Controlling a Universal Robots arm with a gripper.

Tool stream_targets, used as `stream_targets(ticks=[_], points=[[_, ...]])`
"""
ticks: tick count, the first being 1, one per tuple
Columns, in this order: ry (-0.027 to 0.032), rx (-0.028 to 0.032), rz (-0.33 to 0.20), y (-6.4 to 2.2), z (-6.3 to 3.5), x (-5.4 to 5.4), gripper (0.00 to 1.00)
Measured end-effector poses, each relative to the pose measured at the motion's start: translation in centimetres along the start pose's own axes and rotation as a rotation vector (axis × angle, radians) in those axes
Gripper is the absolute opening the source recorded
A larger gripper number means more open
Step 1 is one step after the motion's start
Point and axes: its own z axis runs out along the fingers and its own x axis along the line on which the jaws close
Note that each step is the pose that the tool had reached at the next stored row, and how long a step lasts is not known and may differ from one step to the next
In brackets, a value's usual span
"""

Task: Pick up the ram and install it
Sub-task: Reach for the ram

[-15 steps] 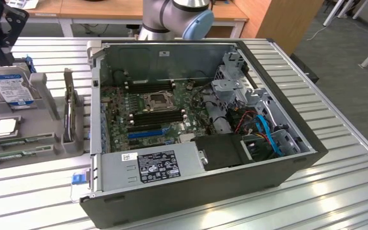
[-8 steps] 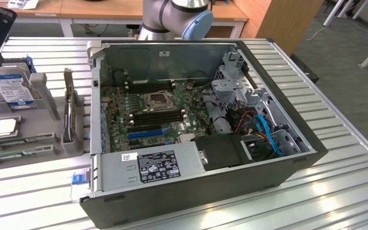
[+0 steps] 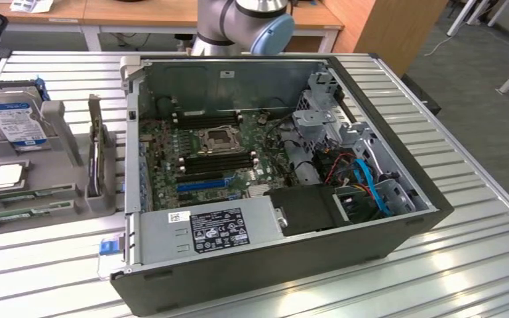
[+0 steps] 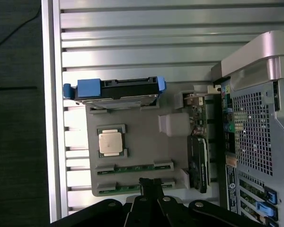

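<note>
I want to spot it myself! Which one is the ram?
Find the grey holder tray beside the open computer case, on the exterior view's left. On it sits a square silver chip. The ram is the long, thin green stick right beside that chip; a second green stick lies farther from it.

A ribbed metal table [image 3: 476,278] is seen, its slats running across the whole surface. An open computer case [image 3: 343,265] is set directly on it. Just beside the case, toward the exterior view's left, a grey tray [image 4: 146,146] is laid flat on the slats.
</note>
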Motion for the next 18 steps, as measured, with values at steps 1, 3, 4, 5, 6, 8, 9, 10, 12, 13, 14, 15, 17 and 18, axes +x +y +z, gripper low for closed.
stream_targets(ticks=[1, 3, 4, 5, 6, 8, 9, 10, 12, 13, 14, 15, 17, 18], points=[[0.0000, 0.0000, 0.000, -0.02, 0.02, 0.2, 0.10], [0.0000, 0.0000, 0.000, -0.05, 0.04, 0.7, 0.10], [0.0001, 0.0000, 0.000, -0.07, 0.05, 0.9, 0.10], [0.0002, 0.0001, 0.000, -0.09, 0.06, 1.1, 0.10], [0.0002, 0.0000, 0.000, -0.10, 0.07, 1.2, 0.10], [0.0002, 0.0000, 0.000, -0.12, 0.08, 1.5, 0.10], [0.0002, 0.0000, 0.000, -0.13, 0.08, 1.7, 0.10], [0.0002, 0.0001, 0.000, -0.14, 0.08, 1.8, 0.10], [0.0002, 0.0000, 0.000, -0.15, 0.09, 1.8, 0.10], [0.0002, 0.0000, 0.000, -0.15, 0.09, 1.8, 0.10], [0.0002, 0.0000, 0.000, -0.14, 0.08, 1.8, 0.10], [0.0002, 0.0001, 0.000, -0.14, 0.08, 1.8, 0.10], [0.0003, 0.0001, 0.000, -0.16, 0.08, 1.8, 0.10], [0.0003, 0.0002, 0.000, -0.19, 0.08, 1.8, 0.10]])
